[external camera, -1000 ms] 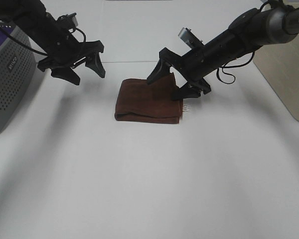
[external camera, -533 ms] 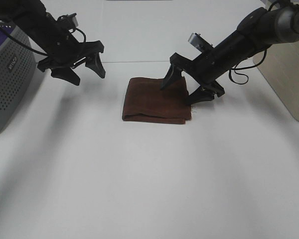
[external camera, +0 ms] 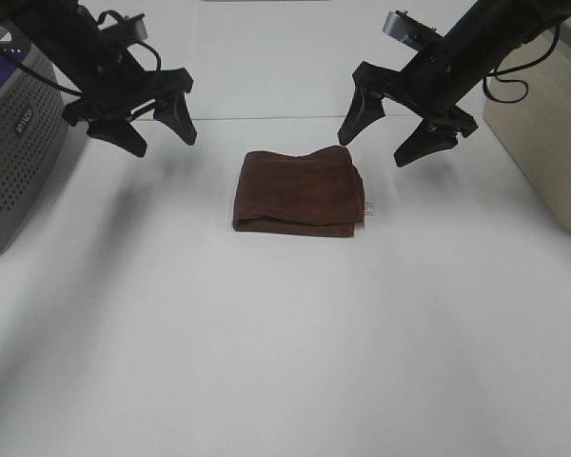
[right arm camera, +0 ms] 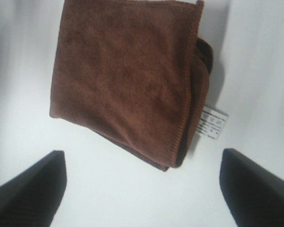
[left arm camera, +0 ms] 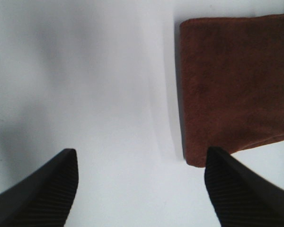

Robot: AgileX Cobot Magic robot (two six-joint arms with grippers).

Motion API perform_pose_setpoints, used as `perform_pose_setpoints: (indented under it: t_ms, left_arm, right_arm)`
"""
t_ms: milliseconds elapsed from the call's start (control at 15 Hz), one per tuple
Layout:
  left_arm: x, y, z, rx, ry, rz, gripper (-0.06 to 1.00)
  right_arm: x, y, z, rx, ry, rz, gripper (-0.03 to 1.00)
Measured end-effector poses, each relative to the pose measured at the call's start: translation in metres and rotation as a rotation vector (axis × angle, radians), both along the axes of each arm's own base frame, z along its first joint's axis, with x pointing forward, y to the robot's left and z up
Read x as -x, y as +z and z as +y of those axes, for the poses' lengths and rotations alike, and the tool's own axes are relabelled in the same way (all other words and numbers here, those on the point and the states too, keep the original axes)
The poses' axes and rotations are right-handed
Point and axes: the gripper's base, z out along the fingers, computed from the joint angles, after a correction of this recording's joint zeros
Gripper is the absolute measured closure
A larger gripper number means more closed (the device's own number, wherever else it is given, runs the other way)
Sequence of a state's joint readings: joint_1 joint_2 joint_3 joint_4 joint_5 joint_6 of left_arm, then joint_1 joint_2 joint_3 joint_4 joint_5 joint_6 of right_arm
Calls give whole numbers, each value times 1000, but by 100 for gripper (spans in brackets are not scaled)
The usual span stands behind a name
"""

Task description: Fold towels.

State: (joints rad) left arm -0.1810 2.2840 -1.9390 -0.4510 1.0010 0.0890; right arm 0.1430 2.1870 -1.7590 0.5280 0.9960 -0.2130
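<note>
Table (external camera: 285,362): white, fills the frame. Grey perforated bin (external camera: 14,162) at the left edge, purple cloth (external camera: 2,65) showing in its top. Beige box (external camera: 542,143) at the right edge, contents not visible. Towel (external camera: 300,192): folded, flat on the table, centre frame, just above the middle. Left claw (external camera: 160,141): open, empty, upper left, well apart from the towel. Right claw (external camera: 376,149): open, empty, upper right, near the towel's far right corner, not touching. White tag (external camera: 369,208) sticks out at the towel's right edge.

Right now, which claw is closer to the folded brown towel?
The right gripper. It hangs open just beyond the far right corner of the towel. The left gripper, also open, hovers farther off, out past the towel's far left corner.
</note>
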Motion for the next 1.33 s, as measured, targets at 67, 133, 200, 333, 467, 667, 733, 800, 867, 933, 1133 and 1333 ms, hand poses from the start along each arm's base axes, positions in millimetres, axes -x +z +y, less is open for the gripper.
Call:
perform_pose_setpoints:
  t_ms: [67,133,200,333,467,667,733,800,867,933,1133,1333]
  left_arm:
    - [3,17,1,-4,-6,-34,23]
    - [8,38,3,-17,-15,-70,23]
    - [14,55,6,-40,-16,-92,23]
    - [30,91,17,-125,-16,-115,23]
    - [51,124,29,-223,4,-118,23]
    - [87,177,38,-349,56,-240,23]
    - [106,192,39,-364,62,-272,23]
    - [124,199,41,-365,65,-278,23]
    - [143,202,45,-365,69,-271,23]
    - [165,203,51,-377,72,-265,23]
    - [256,172,74,-393,91,-161,23]
    - [321,145,89,-385,114,-147,23]
  right_arm:
    - [4,8,-3,30,-3,8,14]
    - [8,19,-6,60,1,7,14]
    - [13,30,-9,91,8,9,14]
    - [25,54,-14,127,7,13,14]
    - [40,81,-16,146,16,8,14]
    - [63,122,-4,262,27,-103,14]
    - [74,134,5,306,36,-139,14]
    - [85,143,10,343,43,-171,14]
    - [98,150,15,364,54,-187,14]
    - [113,155,19,375,73,-201,14]
    - [171,136,12,410,123,-105,14]
    - [219,108,-9,454,135,0,14]
